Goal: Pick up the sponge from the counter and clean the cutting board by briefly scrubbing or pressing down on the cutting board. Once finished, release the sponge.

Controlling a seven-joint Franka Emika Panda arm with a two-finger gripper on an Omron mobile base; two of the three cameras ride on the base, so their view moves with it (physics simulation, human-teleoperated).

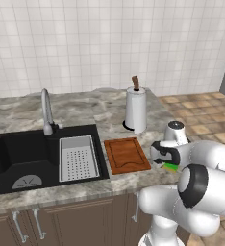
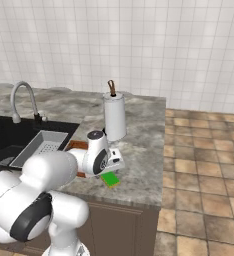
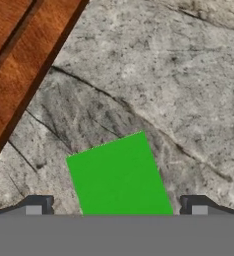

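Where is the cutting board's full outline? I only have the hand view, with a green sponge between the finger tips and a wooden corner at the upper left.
Observer: The cutting board lies whole on the counter, just right of the black sink.
Operator: Anything standing near it?
Observer: A paper towel roll stands upright on the counter behind the board.
Operator: Is the sponge touching the board?
Observer: No. In the right base view the sponge lies apart from it, near the counter's front edge, below the open gripper.
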